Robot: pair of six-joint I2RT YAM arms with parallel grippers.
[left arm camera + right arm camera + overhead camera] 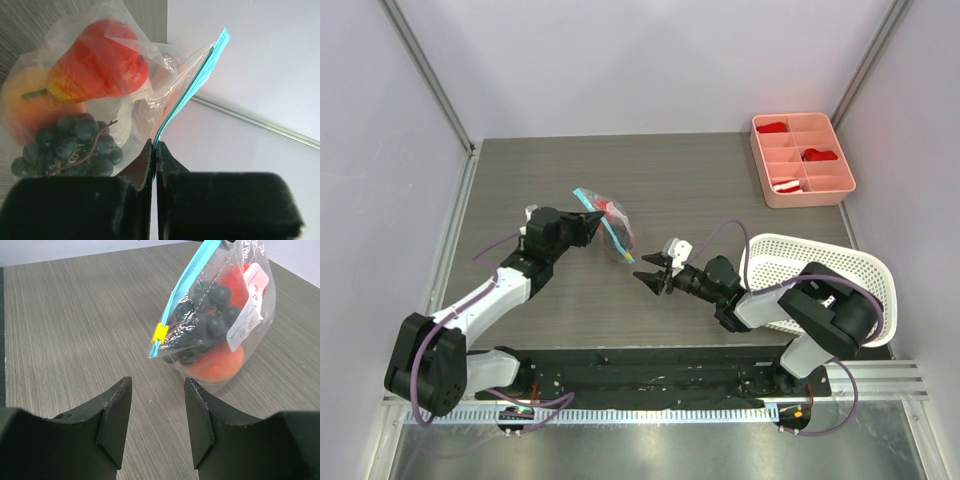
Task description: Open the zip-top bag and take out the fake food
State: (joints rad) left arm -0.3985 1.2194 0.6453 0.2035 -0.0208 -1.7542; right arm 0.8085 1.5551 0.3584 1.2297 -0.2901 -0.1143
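Note:
The zip-top bag (613, 228) is a clear, crinkly pouch, held up off the wooden table near its middle. My left gripper (598, 217) is shut partway along the bag's teal zip strip (190, 90), with the strip pinched between its jaws. Inside the bag lies the fake food: a red piece (100, 65), an orange-peach fruit (20, 110) and a black grape cluster (70, 150). A yellow slider (160, 333) sits at the strip's near end. My right gripper (648, 268) hovers just short of that end, open, with nothing between its fingers.
A pink divided tray (802, 158) with red-and-white bits stands at the back right. A white perforated basket (820, 270) lies on the right, beside the right arm. Grey walls close in the table on three sides.

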